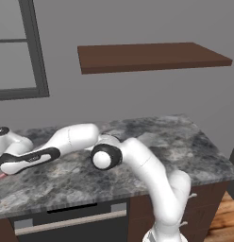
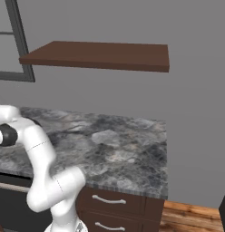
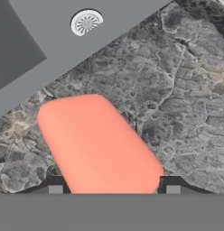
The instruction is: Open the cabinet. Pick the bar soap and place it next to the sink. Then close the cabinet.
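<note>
Bar soap [image 3: 98, 144]: salmon-pink rounded block, seen large in the hand view, lying over the marbled counter [image 3: 177, 103]; its near end sits between the two dark fingertips [image 3: 55, 187] at the bottom of that view. Whether it rests on the stone or is held just above it cannot be told.
Gripper [image 3: 114, 189]: only the tips are seen, one on each side of the soap; whether they press on the block or stand released cannot be told.
Sink [image 3: 37, 40]: grey basin with a round drain [image 3: 86, 21], seen at the far side of the hand view, just beyond the soap, a strip of counter between them.
Arm [image 1: 137, 160]: stretched low across the counter [image 1: 185, 142] toward the left in the left base view; hand at the left edge, with a pink sliver under it at the frame edge.
Shelf [image 1: 147, 56]: dark brown board fixed on the grey wall above the counter.
Window frame [image 1: 36, 52]: dark grey, on the wall at far left.
Drawers [image 2: 114, 204]: dark wood fronts with pale handles, below the counter at right.
</note>
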### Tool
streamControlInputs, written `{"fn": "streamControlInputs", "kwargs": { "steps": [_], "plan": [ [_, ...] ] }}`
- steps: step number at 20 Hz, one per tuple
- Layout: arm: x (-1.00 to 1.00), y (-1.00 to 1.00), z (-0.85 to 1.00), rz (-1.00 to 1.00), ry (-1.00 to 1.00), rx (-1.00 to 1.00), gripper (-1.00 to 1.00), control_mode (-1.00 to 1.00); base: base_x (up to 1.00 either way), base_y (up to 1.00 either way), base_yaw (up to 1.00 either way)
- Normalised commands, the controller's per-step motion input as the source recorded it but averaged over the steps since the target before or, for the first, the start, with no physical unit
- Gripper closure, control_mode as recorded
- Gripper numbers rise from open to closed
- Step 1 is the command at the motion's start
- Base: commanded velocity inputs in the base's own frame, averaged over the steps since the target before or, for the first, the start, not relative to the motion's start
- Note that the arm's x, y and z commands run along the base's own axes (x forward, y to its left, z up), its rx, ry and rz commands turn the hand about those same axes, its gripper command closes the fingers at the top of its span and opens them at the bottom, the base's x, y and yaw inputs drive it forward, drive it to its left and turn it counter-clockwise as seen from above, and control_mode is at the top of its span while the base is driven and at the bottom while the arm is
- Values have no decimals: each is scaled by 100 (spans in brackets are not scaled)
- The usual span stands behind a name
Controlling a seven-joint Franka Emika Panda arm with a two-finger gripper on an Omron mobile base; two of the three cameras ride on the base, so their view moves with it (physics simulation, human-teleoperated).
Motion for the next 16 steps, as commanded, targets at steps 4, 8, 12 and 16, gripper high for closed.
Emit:
{"fn": "streamControlInputs", "kwargs": {
  "steps": [4,8,12,16],
  "plan": [
    [9,20,-27,0,7,0,100,-100,0,0,0],
    [3,0,-6,-2,8,-1,100,-100,0,0,0],
    [0,0,0,0,3,0,-100,-100,0,0,0],
    [0,0,0,0,0,0,-100,-100,0,0,0]
  ]
}}
